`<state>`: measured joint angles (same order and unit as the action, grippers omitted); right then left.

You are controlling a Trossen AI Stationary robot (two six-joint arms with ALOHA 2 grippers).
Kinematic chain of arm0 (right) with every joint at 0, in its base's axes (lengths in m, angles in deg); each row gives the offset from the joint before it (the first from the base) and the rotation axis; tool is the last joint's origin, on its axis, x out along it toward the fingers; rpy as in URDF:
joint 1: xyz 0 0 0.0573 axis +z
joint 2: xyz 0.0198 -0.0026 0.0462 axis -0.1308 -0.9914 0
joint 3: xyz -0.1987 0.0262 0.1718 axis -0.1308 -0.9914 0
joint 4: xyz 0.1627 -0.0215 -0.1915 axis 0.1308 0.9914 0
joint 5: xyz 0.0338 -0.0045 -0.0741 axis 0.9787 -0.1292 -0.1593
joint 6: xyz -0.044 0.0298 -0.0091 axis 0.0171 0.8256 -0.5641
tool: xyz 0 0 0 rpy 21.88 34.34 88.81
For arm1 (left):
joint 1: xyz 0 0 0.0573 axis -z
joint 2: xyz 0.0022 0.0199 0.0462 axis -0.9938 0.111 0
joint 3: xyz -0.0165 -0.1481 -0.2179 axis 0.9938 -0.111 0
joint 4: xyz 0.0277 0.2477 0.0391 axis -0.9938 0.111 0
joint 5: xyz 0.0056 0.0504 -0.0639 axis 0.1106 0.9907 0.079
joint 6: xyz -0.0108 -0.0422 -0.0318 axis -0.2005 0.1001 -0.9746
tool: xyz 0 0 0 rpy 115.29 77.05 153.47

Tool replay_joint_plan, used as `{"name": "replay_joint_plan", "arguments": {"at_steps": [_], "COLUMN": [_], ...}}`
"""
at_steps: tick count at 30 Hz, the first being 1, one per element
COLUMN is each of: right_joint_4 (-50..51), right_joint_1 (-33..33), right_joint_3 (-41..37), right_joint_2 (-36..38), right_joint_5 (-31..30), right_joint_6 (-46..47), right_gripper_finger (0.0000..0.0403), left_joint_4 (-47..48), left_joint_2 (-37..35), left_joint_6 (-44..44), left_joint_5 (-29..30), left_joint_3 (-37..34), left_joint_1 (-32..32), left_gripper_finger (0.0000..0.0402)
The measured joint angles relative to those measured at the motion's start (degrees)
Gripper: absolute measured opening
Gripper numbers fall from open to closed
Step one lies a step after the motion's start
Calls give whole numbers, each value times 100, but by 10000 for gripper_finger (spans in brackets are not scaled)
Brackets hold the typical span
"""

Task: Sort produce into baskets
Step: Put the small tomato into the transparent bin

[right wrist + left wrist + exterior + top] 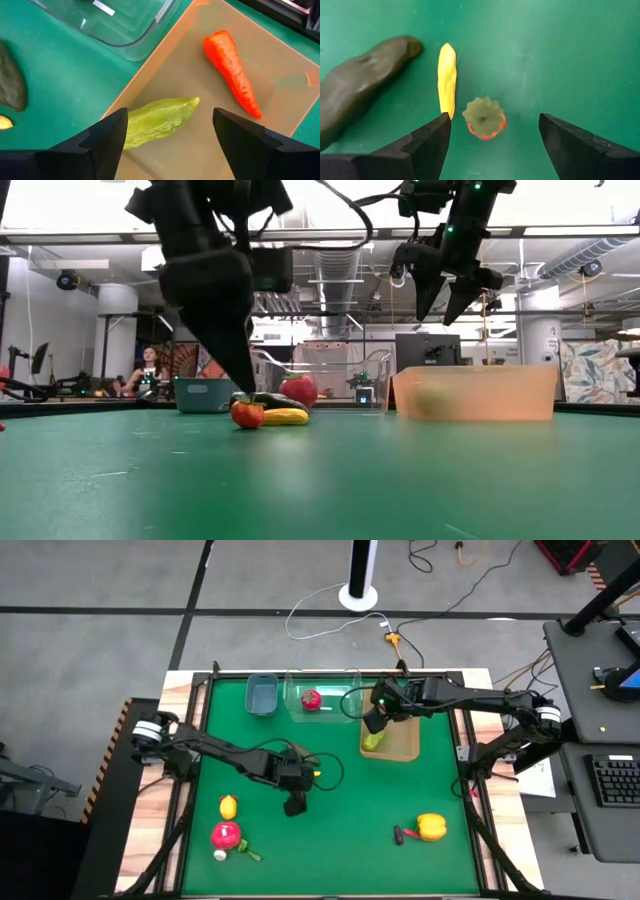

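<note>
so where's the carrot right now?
In the right wrist view the orange carrot lies inside the tan tray, beside the green vegetable; the open right end effector hangs above them, at the table's far right.

White fan base (pixel 359 593) on floor beyond table's far edge; keyboard (pixel 612 780) on desk far right; person (pixel 150 370) seated in background.

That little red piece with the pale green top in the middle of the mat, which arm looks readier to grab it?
Probably the left. The left gripper hangs open directly over the small red piece with the pale green top, fingers either side. The right gripper is open above the flat tan tray, far off.
</note>
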<state>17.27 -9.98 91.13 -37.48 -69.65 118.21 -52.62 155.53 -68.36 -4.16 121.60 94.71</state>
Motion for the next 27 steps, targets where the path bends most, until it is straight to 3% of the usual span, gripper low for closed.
{"name": "replay_joint_plan", "arguments": {"at_steps": [9, 27], "right_joint_4": [20, 20], "right_joint_1": [38, 116], "right_joint_3": [-13, -15], "right_joint_2": [2, 2], "right_joint_5": [122, 120], "right_joint_6": [-55, -55], "right_gripper_finger": [279, 277], "left_joint_4": [-129, -238], "left_joint_2": [346, 409], "left_joint_6": [49, 1], "left_joint_5": [7, 16], "left_joint_3": [-20, -20], "left_joint_1": [-5, -74], "left_gripper_finger": [261, 68]}}
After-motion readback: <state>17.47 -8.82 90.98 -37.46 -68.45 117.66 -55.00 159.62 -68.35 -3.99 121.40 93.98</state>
